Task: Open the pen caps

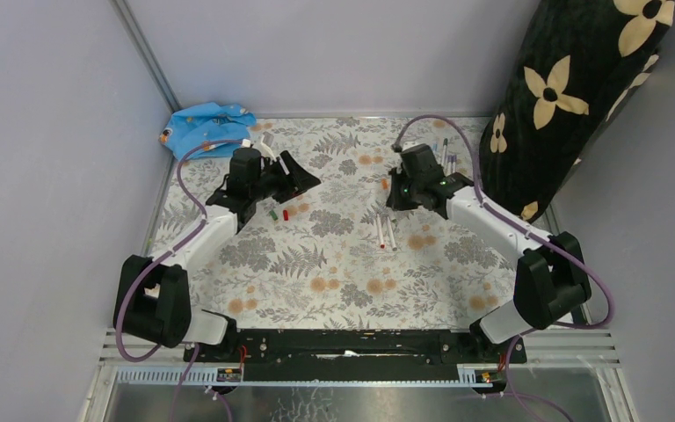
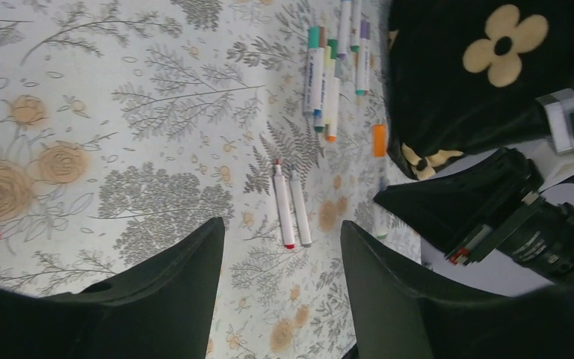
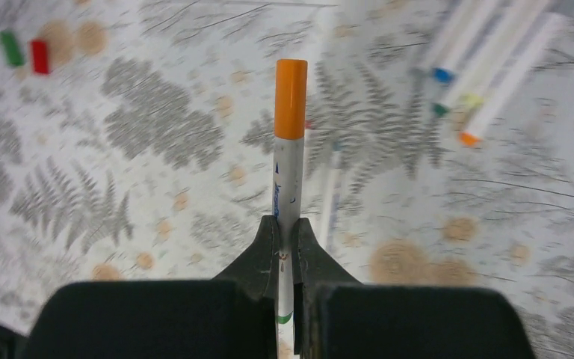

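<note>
Two arms reach out over the floral tablecloth (image 1: 334,272). L arm: elbow low at near-left, forearm stretched fwd, wrist turned twd table centre. L gripper (image 1: 301,178) hangs above the cloth w/ fingers spread apart, nothing between them. R arm: elbow at near-right, forearm angled fwd and inward. R gripper (image 3: 290,243) is clenched on a white pen (image 3: 288,179); barrel sticks straight out past the fingertips, orange cap (image 3: 291,99) on its far end, pen off the cloth. Red cap (image 1: 286,214) and green cap (image 1: 273,213) lie side by side on the cloth, just near-side of L gripper. Pair of pens (image 1: 385,232) lies parallel mid-table, near R gripper. Heap of more pens (image 3: 486,67) sits far right, beside the black flowered cushion (image 1: 580,88). Blue cloth (image 1: 206,123) at far-left corner.
</note>
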You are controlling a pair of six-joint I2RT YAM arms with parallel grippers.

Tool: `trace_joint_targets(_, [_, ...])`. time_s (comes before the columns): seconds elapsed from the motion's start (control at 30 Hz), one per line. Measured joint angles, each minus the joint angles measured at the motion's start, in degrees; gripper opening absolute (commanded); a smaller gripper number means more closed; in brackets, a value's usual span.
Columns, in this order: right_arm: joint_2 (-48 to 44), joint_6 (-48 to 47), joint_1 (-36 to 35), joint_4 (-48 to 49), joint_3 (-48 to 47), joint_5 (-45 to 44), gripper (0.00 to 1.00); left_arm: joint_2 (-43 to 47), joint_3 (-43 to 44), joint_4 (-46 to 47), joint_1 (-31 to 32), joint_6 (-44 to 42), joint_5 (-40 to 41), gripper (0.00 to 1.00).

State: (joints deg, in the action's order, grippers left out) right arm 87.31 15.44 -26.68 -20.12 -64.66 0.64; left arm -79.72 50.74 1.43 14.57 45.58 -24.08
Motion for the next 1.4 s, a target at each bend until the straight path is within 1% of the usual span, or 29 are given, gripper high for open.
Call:
trace_joint_targets(0.23, [0.09,1.97,-11.02,-1.42,-3.30,2.64,0.00,1.22,0.00,1.62,1.73,0.52,-2.62,0.66])
trace_joint_targets(0.4, [2.23,3.08,-17.05,-1.14,-7.74,3.02,0.00,1.33,0.00,1.62,2.80,1.11,-2.80,0.66])
trace_joint_targets(0.57, [5.40,3.69,-20.61,-1.27,-10.82,2.78,0.00,1.33,0.00,1.62,3.32,1.49,-2.78,0.66])
trace_joint_targets(0.83, [9.18,3.93,-23.19,-1.53,-15.13,1.57,0.00,1.33,0.00,1.55,3.72,1.40,-2.69,0.65])
trace_joint_targets(1.13, [9.20,3.93,-23.34,-2.38,-15.87,0.90,0.00,1.38,0.00,1.57,3.69,1.38,-2.43,0.65])
trace_joint_targets(1.4, [9.20,3.93,-23.47,-2.69,-16.20,0.42,0.00,1.36,0.00,1.33,3.74,1.40,-2.01,0.66])
